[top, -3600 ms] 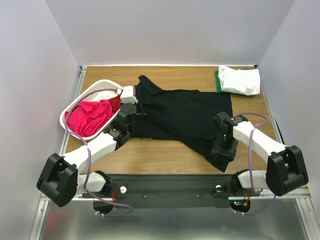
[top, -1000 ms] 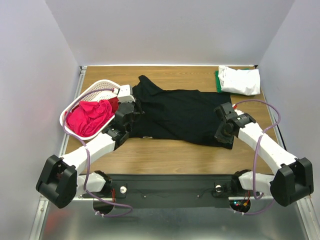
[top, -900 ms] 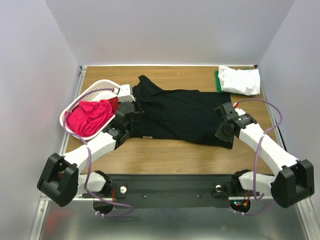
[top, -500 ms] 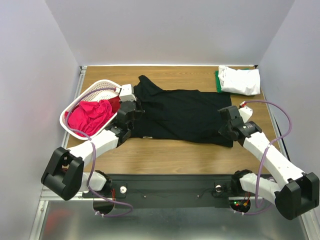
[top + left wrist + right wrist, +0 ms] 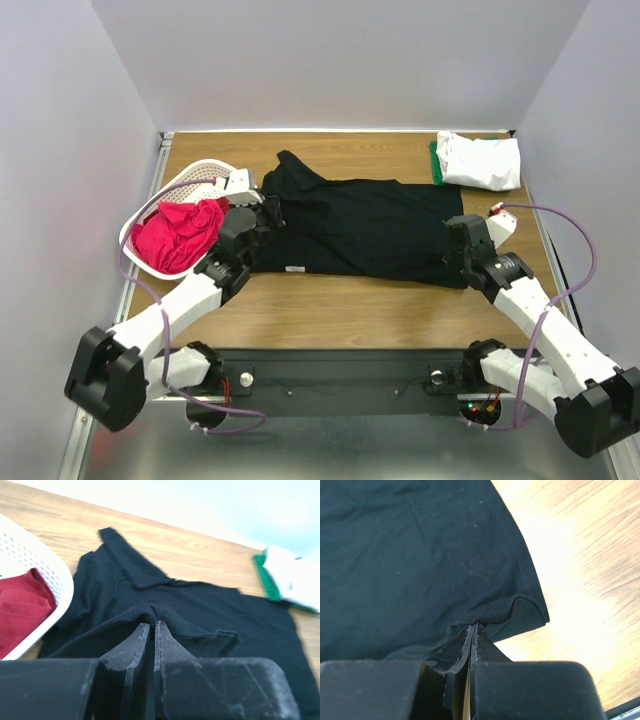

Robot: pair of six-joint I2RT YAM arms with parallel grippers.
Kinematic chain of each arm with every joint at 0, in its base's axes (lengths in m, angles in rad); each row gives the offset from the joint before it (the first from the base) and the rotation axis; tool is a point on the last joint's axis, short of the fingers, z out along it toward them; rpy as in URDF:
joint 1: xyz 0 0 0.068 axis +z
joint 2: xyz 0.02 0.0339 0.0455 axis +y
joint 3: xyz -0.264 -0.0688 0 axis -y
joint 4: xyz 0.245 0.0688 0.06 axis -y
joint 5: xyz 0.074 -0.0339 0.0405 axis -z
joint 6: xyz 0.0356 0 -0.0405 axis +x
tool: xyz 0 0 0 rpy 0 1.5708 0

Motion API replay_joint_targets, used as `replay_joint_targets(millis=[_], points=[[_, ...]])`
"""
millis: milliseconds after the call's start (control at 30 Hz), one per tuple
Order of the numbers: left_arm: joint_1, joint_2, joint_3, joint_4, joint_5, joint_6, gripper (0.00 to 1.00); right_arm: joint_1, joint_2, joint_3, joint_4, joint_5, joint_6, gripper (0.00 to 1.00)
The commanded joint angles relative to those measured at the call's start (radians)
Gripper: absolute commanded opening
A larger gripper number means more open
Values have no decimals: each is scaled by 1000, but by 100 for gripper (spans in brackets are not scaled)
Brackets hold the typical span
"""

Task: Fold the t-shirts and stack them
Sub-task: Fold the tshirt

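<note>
1. black t-shirt (image 5: 360, 225) lay spread flat across the middle of the table (image 5: 330, 305), one sleeve pointing toward the far edge.
2. left gripper (image 5: 152, 626) was pinched together on a raised ridge of the black t-shirt at its left side, just beside the basket (image 5: 200, 172). fingertips were buried in the fold and covered by the wrist in the top view.
3. right gripper (image 5: 472, 628) was clamped on the near right hem corner, which curled over beside the fingers.
4. green t-shirt (image 5: 436, 163) was mostly covered by the folded white t-shirt (image 5: 482, 160) at the far right corner; only an edge strip showed.
5. pink t-shirt (image 5: 178, 235) sat bunched in the basket against a darker red t-shirt (image 5: 20, 610); their outlines were hard to separate.
6. small white tag (image 5: 294, 268) showed at the black t-shirt's near hem, too small to read.
</note>
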Motion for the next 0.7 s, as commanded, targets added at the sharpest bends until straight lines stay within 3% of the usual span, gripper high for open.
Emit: replay_joint_targets(millis=[0,267,467,667], points=[[6,-120,-51,-23,57,-60,0,8,-38,10,48,-2,-4,0],[0,-355,-141,-214,33,-94,0,8,-160,-28,48,-57,-10,0],[-3,-403,-147,-359,143,-151,0,8,-200,-61,40,-117,5,1],[-13,-475,-187,-446,122,-200,0,8,-249,-65,17,-80,10,0]])
